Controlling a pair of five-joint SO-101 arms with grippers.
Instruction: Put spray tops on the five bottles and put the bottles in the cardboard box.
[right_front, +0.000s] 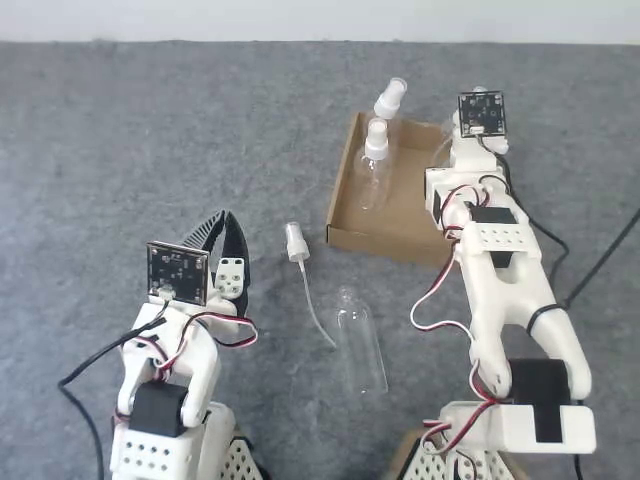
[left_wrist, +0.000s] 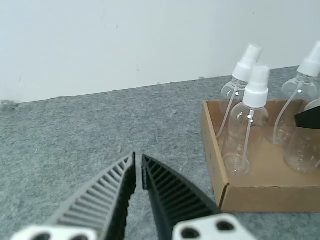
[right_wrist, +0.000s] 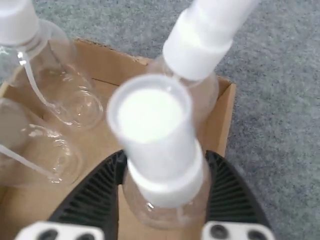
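A clear plastic bottle with a white spray top (right_wrist: 157, 165) stands at the right end of the brown cardboard box (right_front: 385, 243), its neck loose between the ribbed black fingers of the right gripper (right_wrist: 165, 156), one finger on each side. Three more clear capped bottles (right_front: 375, 165) share the box: two at its left end, one of them leaning with its top over the far edge, and a third close by the one between the fingers. Near of the box, between the two arms, a clear uncapped bottle (right_front: 362, 345) lies on its side on the grey felt table cover (right_front: 150, 130). Just left of it lies a loose white spray top with a thin dip tube (right_front: 297, 243), the tube's end just beside the bottle's wall. At the near left, well apart from both, the left gripper (left_wrist: 139, 162) hangs over the felt, its black fingers pressed almost together with only a sliver between the tips. A white wall (left_wrist: 125, 40) rises behind the table.
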